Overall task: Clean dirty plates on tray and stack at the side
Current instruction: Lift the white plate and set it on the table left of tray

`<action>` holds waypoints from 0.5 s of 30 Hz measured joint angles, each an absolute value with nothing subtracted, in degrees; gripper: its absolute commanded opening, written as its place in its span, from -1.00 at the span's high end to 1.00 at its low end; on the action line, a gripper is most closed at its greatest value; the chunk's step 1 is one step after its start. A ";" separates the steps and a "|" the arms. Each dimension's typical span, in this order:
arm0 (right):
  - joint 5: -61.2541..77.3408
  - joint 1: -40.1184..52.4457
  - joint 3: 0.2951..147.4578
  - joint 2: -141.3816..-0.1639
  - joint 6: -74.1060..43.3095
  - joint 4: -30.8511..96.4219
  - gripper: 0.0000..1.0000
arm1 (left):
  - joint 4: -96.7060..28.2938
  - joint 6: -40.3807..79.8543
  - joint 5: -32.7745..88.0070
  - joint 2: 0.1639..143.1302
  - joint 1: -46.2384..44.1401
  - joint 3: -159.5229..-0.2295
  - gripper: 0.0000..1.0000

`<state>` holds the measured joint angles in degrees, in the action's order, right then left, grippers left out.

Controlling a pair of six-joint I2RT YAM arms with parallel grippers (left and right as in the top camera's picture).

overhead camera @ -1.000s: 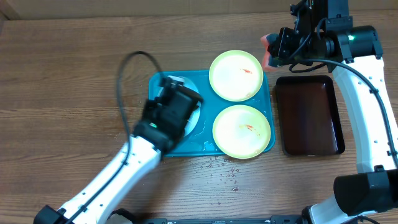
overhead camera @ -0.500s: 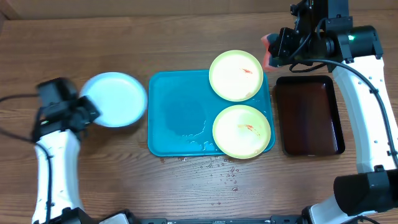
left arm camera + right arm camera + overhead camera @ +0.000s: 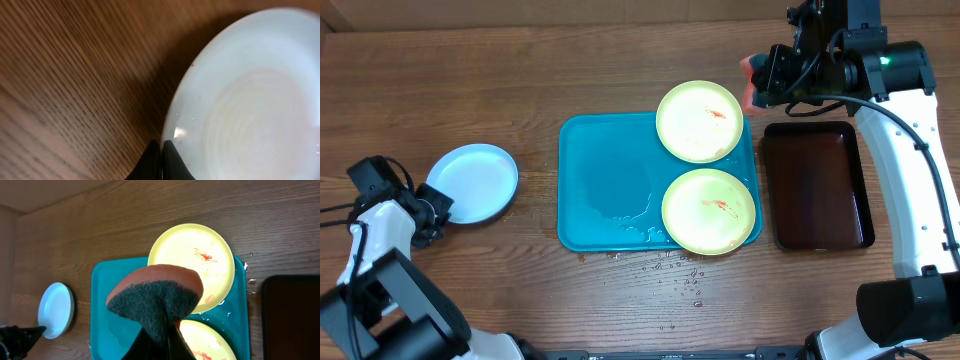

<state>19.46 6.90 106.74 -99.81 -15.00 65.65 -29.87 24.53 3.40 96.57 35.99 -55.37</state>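
Two red-smeared plates sit on the right half of the teal tray (image 3: pixel 605 190): far yellow-green plate (image 3: pixel 699 121), near yellow-green plate (image 3: pixel 709 210). The pale blue-white plate (image 3: pixel 472 183) is on the table left of the tray, with the left gripper (image 3: pixel 161 148) pinching its rim. The right gripper (image 3: pixel 161 342) is clamped on a sponge (image 3: pixel 155 297) by the tray's far right corner.

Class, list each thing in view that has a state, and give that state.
Large teal rectangular plastic tray: wet, holding two plates.
Two pale yellow-green round plastic plates: on the tray, red-smeared.
Pale blue-white round plastic plate: off the tray, no centre smear, rim pinched by left hand.
Orange-and-grey scouring sponge: gripped by right hand.
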 measured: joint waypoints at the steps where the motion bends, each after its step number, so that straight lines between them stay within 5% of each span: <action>1: 19.44 6.90 106.74 -99.81 -14.96 65.71 0.93 | -29.78 24.56 3.49 97.65 35.99 -55.33 0.92; 6: 19.42 6.90 106.74 -99.81 -14.96 66.11 0.93 | -30.06 24.97 3.86 99.46 35.99 -55.05 0.46; 9: 19.27 6.90 106.74 -99.81 -14.96 66.08 0.93 | -30.15 24.36 4.32 99.46 35.99 -55.05 -0.08; 15: 19.20 6.90 106.74 -99.81 -14.98 66.13 0.93 | -36.93 20.05 7.49 99.46 35.99 -59.05 -0.33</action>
